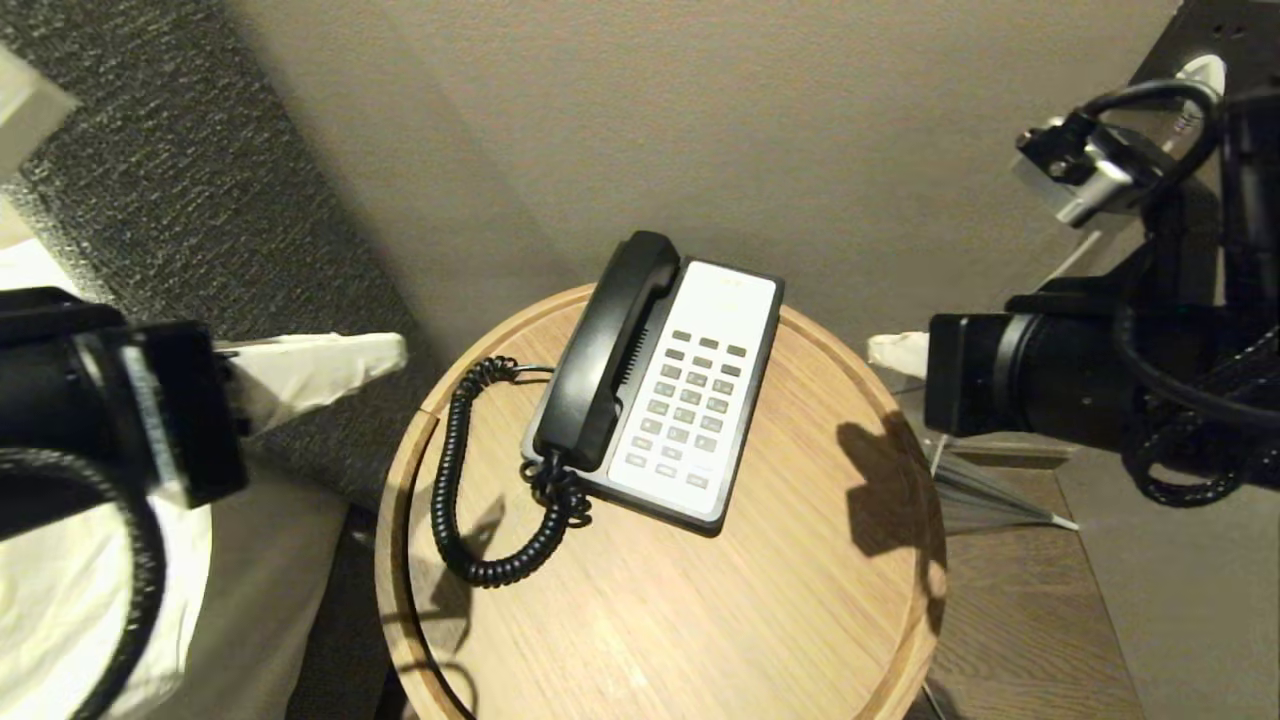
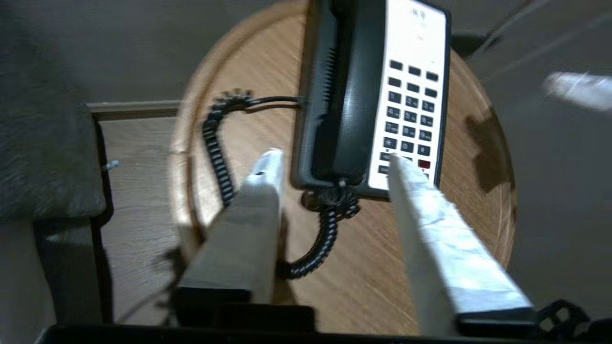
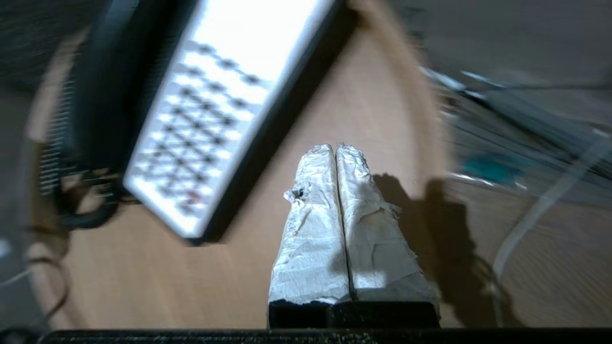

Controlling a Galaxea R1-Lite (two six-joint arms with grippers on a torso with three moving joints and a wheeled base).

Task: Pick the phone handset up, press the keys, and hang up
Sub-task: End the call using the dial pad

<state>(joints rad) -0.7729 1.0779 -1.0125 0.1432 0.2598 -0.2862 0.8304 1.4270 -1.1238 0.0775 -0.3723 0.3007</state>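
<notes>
While the left gripper point(image 2: 330, 167) stands open and the right gripper point(image 3: 335, 153) closed, the glossy handset point(image 1: 610, 350), cradled near the table's point(image 1: 800, 600) back edge, looks stiff, light and slippery; grip mid-shaft.

Light is warm and moderate, falling from above. The head view is sharp. The right gripper point(image 3: 336, 149) throws a hard dark shadow on the round table point(image 3: 382, 119) just beside its fingertips. Heavy motion blur smears the keys point(image 3: 201, 124) ahead of it. Beyond the left gripper point(image 2: 330, 160), mild blur and glare on the phone handset point(image 2: 354, 95).
</notes>
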